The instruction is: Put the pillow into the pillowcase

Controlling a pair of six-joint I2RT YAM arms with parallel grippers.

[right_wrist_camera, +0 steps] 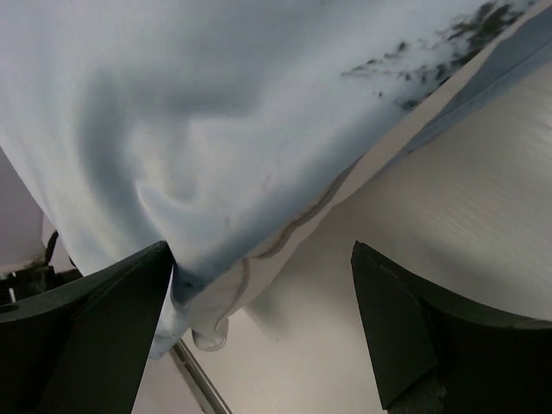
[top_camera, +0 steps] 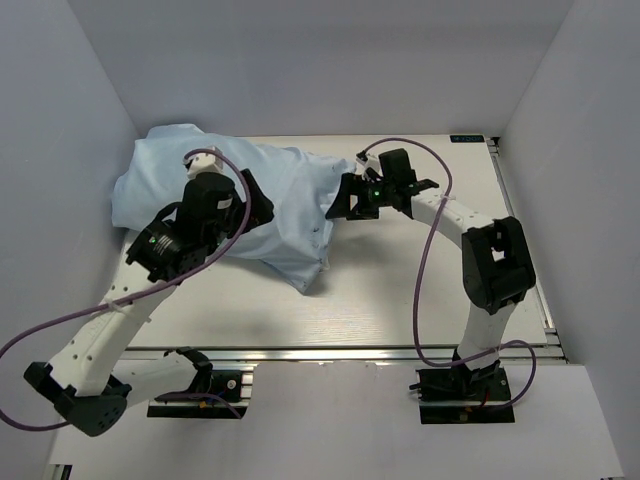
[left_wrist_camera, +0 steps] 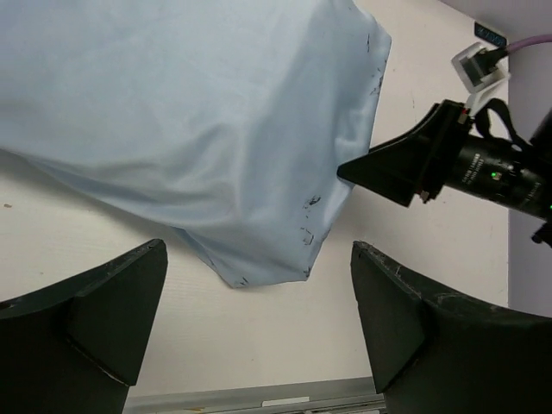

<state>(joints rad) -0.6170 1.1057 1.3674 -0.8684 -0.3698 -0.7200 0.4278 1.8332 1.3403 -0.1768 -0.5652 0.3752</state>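
Light-blue cloth, thin and creased: the pillowcase (top_camera: 290,195), lying swollen across the far left of the tabletop (top_camera: 420,300), one end close against the left wall, the other ending in a loose corner near the middle. Of the pillow, no surface to be seen in any view; only blue fabric showing, rounded as over a filling. Small dark marks scattered along the seam at the right end. From the left wrist camera, that corner drooping down to the tabletop.

Set against the right edge of the pillowcase, right end effector (top_camera: 338,200), fingers apart and clamped on nothing. From its own camera, one finger (right_wrist_camera: 129,293) touching the hanging hem, the other (right_wrist_camera: 405,319) clear of the cloth, with bare tabletop beyond it. Cannot tell whether any fold reaches in between them.

Poised above the middle of the pillowcase, left end effector (top_camera: 252,203), fingers spread wide with nothing between them, pointing towards the loose corner and the right end effector just beyond it.

Looping from each wrist back towards the bases at the near edge, purple cables (top_camera: 430,250). Closing in the left, far and right sides, pale walls (top_camera: 60,120).
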